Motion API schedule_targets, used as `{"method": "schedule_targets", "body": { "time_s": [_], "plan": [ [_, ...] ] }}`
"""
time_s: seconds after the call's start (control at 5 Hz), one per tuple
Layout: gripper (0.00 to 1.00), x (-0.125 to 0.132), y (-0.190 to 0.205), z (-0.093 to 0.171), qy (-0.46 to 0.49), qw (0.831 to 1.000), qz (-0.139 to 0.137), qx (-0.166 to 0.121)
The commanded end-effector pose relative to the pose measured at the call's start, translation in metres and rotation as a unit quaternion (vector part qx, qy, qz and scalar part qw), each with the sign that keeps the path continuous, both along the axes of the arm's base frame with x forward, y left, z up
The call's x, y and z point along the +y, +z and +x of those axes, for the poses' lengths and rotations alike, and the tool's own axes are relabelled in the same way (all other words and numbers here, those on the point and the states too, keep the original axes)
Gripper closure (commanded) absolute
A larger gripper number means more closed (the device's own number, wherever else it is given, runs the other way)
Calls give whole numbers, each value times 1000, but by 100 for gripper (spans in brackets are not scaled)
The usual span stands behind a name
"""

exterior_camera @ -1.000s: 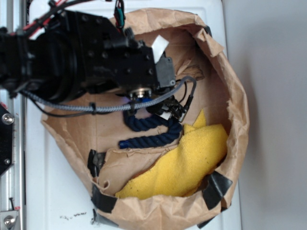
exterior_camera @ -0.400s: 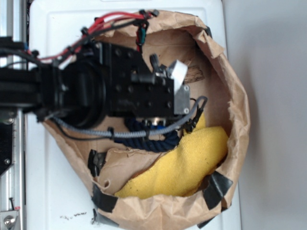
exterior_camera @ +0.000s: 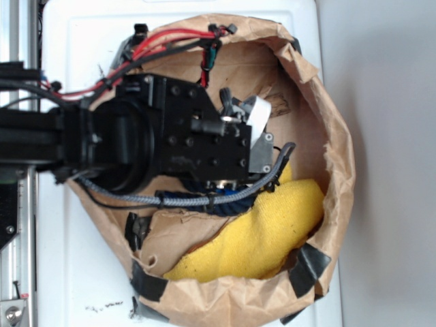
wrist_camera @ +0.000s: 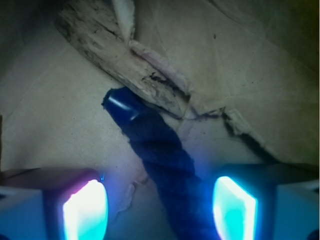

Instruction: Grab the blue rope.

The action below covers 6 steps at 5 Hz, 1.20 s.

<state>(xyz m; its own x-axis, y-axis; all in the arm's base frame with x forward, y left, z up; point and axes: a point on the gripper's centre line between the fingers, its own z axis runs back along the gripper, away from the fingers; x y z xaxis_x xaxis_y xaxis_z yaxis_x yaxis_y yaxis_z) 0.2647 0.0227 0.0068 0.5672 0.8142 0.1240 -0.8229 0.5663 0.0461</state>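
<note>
The blue rope (wrist_camera: 165, 160) is dark navy with a twisted weave, its capped end a shinier, brighter blue, upper centre of the wrist view. The gripper (wrist_camera: 160, 205) pads (wrist_camera: 82, 210) glow pale cyan and white at the lower corners. The paper bag (exterior_camera: 327, 136) is crumpled tan brown, patched with black tape (exterior_camera: 306, 266) at lower right. The cloth (exterior_camera: 272, 225) is plain bright yellow. The arm (exterior_camera: 157, 136) is matte black, with red wires (exterior_camera: 157, 48) and a grey braided cable (exterior_camera: 184, 199)
</note>
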Motion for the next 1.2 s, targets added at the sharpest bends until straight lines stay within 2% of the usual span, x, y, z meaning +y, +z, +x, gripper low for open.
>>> {"method": "schedule_targets", "body": {
  "time_s": [0.0,0.6,1.0],
  "plan": [
    [100,-3,4,-12,-25,1000,-2,-4],
    [100,5,12,-15,-18,1000,-12,-15],
    [100,19,57,-17,-36,998,-50,-28]
  ]
}}
